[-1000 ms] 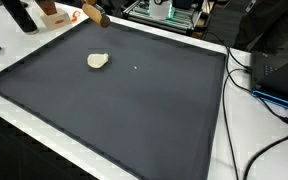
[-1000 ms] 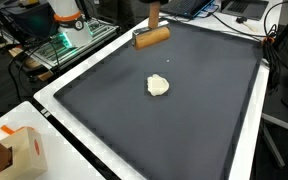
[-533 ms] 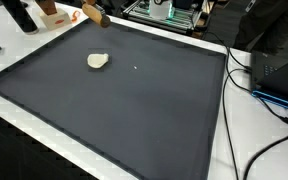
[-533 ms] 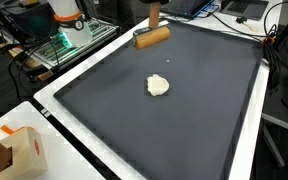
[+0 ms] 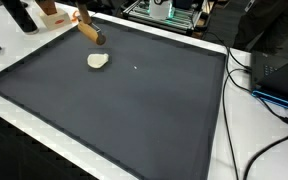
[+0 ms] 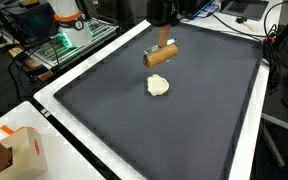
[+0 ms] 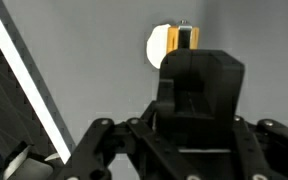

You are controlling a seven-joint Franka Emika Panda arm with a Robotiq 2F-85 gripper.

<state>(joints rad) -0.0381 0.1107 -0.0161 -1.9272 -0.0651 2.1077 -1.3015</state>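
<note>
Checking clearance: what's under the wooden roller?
The dough lump lies under the wooden roller hanging from the hand, on the dark mat. In the wrist view the roller covers part of the lump's edge.

The dark mat (image 5: 154, 110) gives wide free room; only the pale lump (image 5: 98, 61) lies on it, cables (image 5: 250, 80) along one edge.

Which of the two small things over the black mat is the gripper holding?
The tan wooden cylinder, hanging tilted from the gripper. The pale lump lies loose on the mat close by, touching neither.
</note>
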